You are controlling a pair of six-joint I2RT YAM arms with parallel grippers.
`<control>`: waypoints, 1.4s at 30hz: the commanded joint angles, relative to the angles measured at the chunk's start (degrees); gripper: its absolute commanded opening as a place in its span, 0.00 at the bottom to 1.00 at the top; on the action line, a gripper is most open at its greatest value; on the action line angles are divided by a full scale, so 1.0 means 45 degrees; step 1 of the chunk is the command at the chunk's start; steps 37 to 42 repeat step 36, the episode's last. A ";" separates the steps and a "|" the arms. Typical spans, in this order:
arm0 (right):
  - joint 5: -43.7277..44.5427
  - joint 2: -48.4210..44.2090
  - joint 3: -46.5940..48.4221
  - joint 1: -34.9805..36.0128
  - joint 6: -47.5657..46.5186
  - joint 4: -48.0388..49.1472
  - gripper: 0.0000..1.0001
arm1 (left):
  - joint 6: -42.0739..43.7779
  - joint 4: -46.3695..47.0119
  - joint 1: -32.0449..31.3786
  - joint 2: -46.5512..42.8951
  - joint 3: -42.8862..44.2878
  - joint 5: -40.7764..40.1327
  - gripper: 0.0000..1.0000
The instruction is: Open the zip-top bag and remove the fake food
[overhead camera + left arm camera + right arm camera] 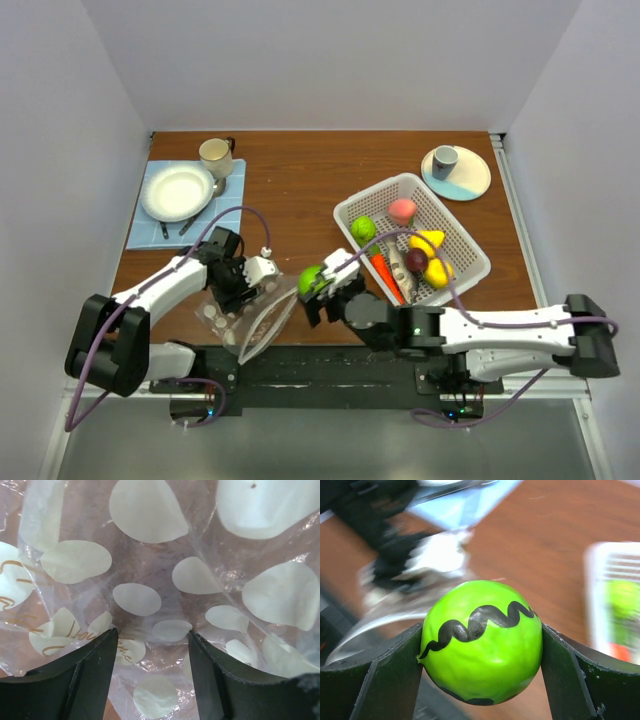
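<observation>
Removal is in hand: the right hand [318, 285] is clamped on a green toy fruit [482, 640] marked with a black squiggle, held up off the desk [300, 170] just to the right of the bag's mouth. The zip-top bag [235, 322] lies under the left hand [152, 636]. That hand's fingers stand apart with dotted film between them, and I cannot tell whether they pinch it or whether any food remains inside.

The next move probably calls for carrying the fruit forward and to the right of the right hand, over the rim of the white basket [370, 192], and letting go above a free spot. A second green fruit [363, 228], a pink piece [402, 210], a yellow one [430, 242] and a carrot [385, 275] already lie there, so room is tight. The arm's purple cable [400, 235] arches across the basket and could catch. A plate [175, 190] sits well beyond the left hand, out of the way.
</observation>
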 commanded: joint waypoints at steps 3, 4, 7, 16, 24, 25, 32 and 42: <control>0.3145 -0.1800 0.0353 -0.3879 0.1257 -0.3817 0.77 | -0.0436 -0.0116 0.0098 -0.0670 0.1620 0.0174 0.64; 0.2970 -0.1937 0.0255 -0.4968 0.0984 -0.3585 0.80 | -0.0786 -0.0155 0.0098 -0.0846 0.1932 0.0233 0.65; 0.2013 -0.1609 0.0351 -0.6612 0.0377 -0.2957 0.89 | -0.1721 0.0174 0.0098 -0.1452 0.3162 0.0292 0.71; 0.1328 0.0698 0.2635 -0.7498 0.1391 -0.5005 0.99 | -0.3327 0.0061 0.0098 -0.1882 0.6562 0.0135 0.91; 0.0646 0.0309 0.4531 -0.7498 0.2641 -0.8716 0.99 | -0.3991 -0.0586 0.0098 -0.2916 0.6800 0.0956 0.98; 0.0354 0.0153 0.4551 -0.7479 0.2622 -0.9048 0.99 | -0.4282 -0.0450 0.0098 -0.3073 0.6624 0.1014 0.98; -0.0977 -0.2035 0.3556 -0.7498 0.2231 -0.8952 0.99 | -0.4949 0.0176 0.0118 -0.4499 0.4067 0.1602 0.98; -0.1036 -0.2290 0.3517 -0.7479 0.2134 -0.9558 0.99 | -0.4949 0.0254 0.0118 -0.4832 0.3693 0.1600 0.99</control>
